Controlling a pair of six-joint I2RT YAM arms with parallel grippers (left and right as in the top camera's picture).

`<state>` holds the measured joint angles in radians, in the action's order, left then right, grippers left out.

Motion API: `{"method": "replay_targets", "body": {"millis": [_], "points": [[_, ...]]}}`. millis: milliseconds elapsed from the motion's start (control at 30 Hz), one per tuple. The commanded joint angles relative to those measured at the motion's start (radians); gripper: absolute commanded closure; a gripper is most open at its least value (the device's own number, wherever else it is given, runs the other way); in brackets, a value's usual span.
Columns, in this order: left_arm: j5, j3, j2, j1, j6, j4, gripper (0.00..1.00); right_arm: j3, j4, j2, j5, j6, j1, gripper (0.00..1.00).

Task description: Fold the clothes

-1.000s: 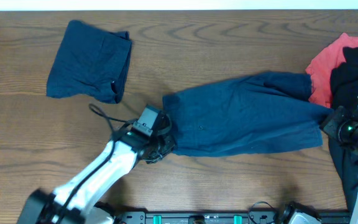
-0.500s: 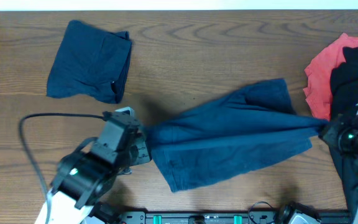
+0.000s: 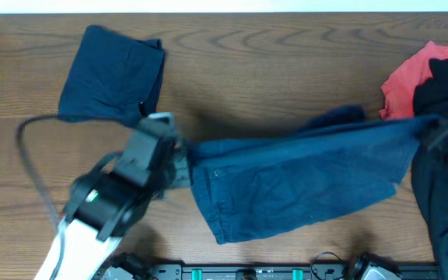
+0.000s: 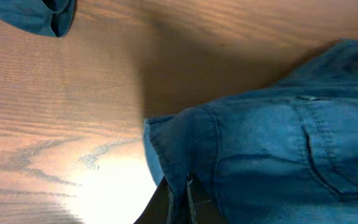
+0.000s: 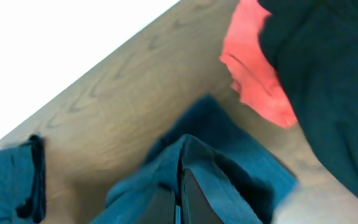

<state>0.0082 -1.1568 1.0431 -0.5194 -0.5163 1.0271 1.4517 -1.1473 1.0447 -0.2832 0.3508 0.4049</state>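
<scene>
Shorts (image 3: 294,175) taut between both jaws

no legible text, labels or signs

navy shorts (image 3: 302,179) stretched across centre, folded navy piece (image 3: 111,74) upper left

Shorts (image 3: 294,175) stretch across the middle of the table (image 3: 286,70), folded piece (image 3: 111,74) sits back left, pile's (image 3: 442,93) at far right.
</scene>
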Motion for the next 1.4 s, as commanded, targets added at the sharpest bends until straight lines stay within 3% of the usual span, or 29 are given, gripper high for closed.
{"method": "replay_targets", "body": {"millis": [0, 300, 367, 400, 433, 467, 500, 533, 633, 767, 900, 1067, 1167, 1267, 1367], "points": [[-0.139, -0.008, 0.112, 0.008, 0.045, -0.035, 0.94, -0.009, 0.118, 0.108, 0.042, 0.023, -0.025, 0.99], [-0.181, -0.008, 0.420, 0.101, 0.167, -0.457, 0.94, -0.017, 0.623, 0.521, 0.013, 0.023, -0.154, 0.99], [-0.182, -0.008, 0.507, 0.133, 0.211, -0.591, 0.88, -0.017, 0.767, 0.613, 0.007, 0.023, -0.171, 0.95], [-0.181, -0.008, 0.552, 0.156, 0.214, -0.675, 0.73, -0.017, 0.846, 0.660, -0.007, 0.023, -0.177, 0.83], [-0.181, -0.011, 0.587, 0.178, 0.214, -0.729, 0.59, -0.016, 0.903, 0.697, -0.013, 0.023, -0.180, 0.52], [-0.180, -0.020, 0.607, 0.197, 0.213, -0.747, 0.44, -0.015, 0.933, 0.728, -0.013, 0.024, -0.179, 0.35], [-0.171, -0.035, 0.625, 0.222, 0.212, -0.748, 0.29, -0.012, 0.935, 0.748, -0.013, 0.023, -0.174, 0.27], [-0.147, -0.054, 0.632, 0.245, 0.213, -0.730, 0.20, -0.011, 0.921, 0.759, -0.013, 0.022, -0.166, 0.20], [-0.094, -0.115, 0.617, 0.313, 0.214, -0.614, 0.15, -0.011, 0.836, 0.758, -0.014, -0.002, -0.123, 0.07], [0.018, -0.161, 0.554, 0.358, 0.232, -0.434, 0.15, -0.011, 0.665, 0.728, -0.030, -0.033, -0.061, 0.07], [0.175, -0.161, 0.504, 0.344, 0.246, -0.281, 0.15, -0.011, 0.455, 0.706, -0.046, -0.045, -0.020, 0.17], [0.194, -0.124, 0.517, 0.293, 0.255, -0.109, 0.18, -0.014, 0.183, 0.708, -0.030, -0.058, -0.019, 0.32], [0.203, -0.057, 0.534, 0.256, 0.270, -0.123, 0.29, -0.020, 0.082, 0.708, 0.006, -0.076, -0.023, 0.38], [0.346, 0.027, 0.552, 0.203, 0.415, -0.253, 0.31, -0.045, 0.069, 0.708, 0.004, -0.075, -0.026, 0.40], [0.392, 0.084, 0.582, 0.153, 0.483, -0.386, 0.32, -0.076, 0.072, 0.708, -0.021, -0.089, -0.040, 0.52]]}}
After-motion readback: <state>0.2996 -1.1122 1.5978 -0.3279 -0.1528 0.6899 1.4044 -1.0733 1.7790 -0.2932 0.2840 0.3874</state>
